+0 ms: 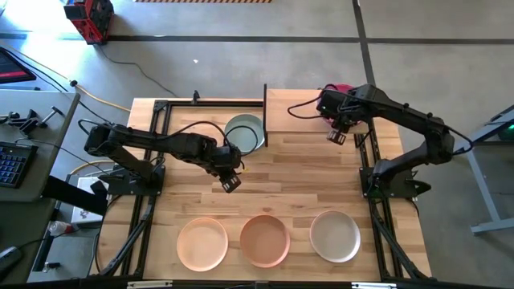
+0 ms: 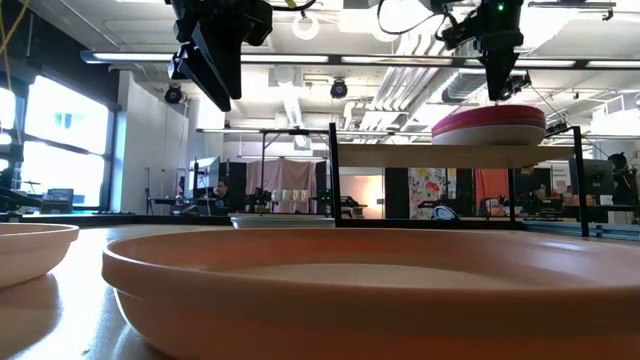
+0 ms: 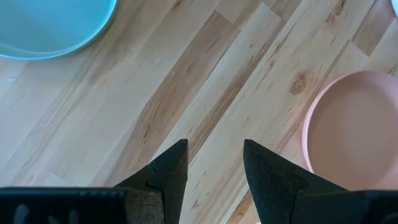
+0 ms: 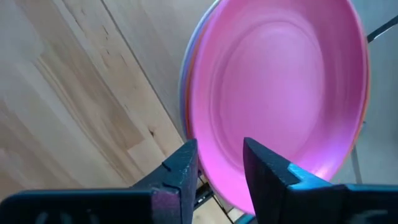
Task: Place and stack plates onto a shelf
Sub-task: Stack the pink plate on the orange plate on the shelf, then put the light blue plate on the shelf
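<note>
My low view shows the plate stack (image 2: 489,126) on the shelf (image 2: 455,155). Right gripper (image 4: 219,163) above it, left gripper (image 3: 214,163) over bare desk (image 1: 305,181); both jaws open, empty.

Three plates — peach (image 1: 202,243), terracotta (image 1: 265,239), beige-grey (image 1: 335,235) — are laid along the table's (image 1: 321,168) front edge; a blue-green plate (image 1: 245,132) is set near its back edge.

On the shelf (image 2: 470,155) a magenta-topped stack (image 2: 488,126) is carried.

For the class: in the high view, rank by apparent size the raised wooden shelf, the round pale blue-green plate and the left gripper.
1. Raised light-wood shelf, largest.
2. Round pale blue-green plate.
3. Left gripper, smallest, above bare tabletop.
</note>
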